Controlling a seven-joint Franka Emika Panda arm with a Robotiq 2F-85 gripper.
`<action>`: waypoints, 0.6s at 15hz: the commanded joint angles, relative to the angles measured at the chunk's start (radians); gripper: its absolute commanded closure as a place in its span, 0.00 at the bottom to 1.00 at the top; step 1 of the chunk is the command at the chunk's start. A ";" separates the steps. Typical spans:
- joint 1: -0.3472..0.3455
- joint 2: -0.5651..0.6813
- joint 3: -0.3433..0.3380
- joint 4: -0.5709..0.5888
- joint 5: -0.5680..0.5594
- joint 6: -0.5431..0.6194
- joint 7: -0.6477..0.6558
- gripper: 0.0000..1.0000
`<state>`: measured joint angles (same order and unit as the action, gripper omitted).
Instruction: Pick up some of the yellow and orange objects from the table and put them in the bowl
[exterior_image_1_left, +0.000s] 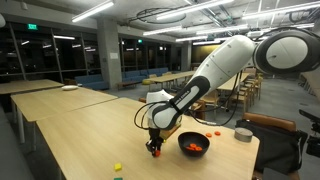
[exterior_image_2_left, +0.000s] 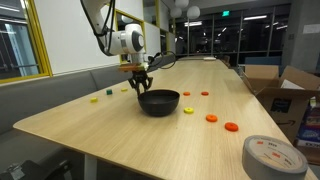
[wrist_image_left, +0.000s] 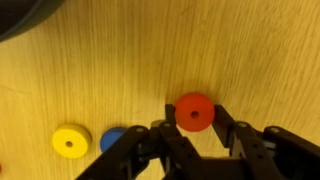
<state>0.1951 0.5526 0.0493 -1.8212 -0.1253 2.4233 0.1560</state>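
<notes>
The gripper (exterior_image_1_left: 154, 148) hangs low over the tabletop (exterior_image_2_left: 90, 125), just beside the black bowl (exterior_image_2_left: 159, 101). In the wrist view the fingers (wrist_image_left: 228, 125) are clenched on an orange disc (wrist_image_left: 194, 112), one pressed against each side of it. Whether the disc is off the wood cannot be told.

A yellow disc (wrist_image_left: 70, 142) lies on the tabletop off to one side of the fingers, with a small blue piece (wrist_image_left: 113, 140) between it and them. The blue piece lies just beside the near finger, and the yellow disc is clear of it. The bowl's dark rim shows in the top corner of the wrist view, with bare wood between it and the held disc.

In an exterior view the bowl already holds several orange pieces (exterior_image_1_left: 195, 146). More orange pieces (exterior_image_2_left: 211, 118) lie scattered on the far side of the bowl from the gripper, apart from each other and from the bowl wall.

The bowl stands well in from every edge of the tabletop, with wide bare wood in front of it. A roll of tape (exterior_image_2_left: 272, 155) sits close to one corner, well apart from the bowl. A cardboard box (exterior_image_2_left: 290, 95) stands beyond the tabletop's long edge on that side.
</notes>
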 joint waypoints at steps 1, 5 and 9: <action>0.033 -0.127 -0.050 -0.095 -0.059 -0.004 0.075 0.75; 0.031 -0.274 -0.088 -0.234 -0.130 0.011 0.169 0.75; 0.008 -0.408 -0.102 -0.377 -0.194 0.000 0.263 0.75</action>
<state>0.2088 0.2711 -0.0421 -2.0703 -0.2662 2.4231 0.3398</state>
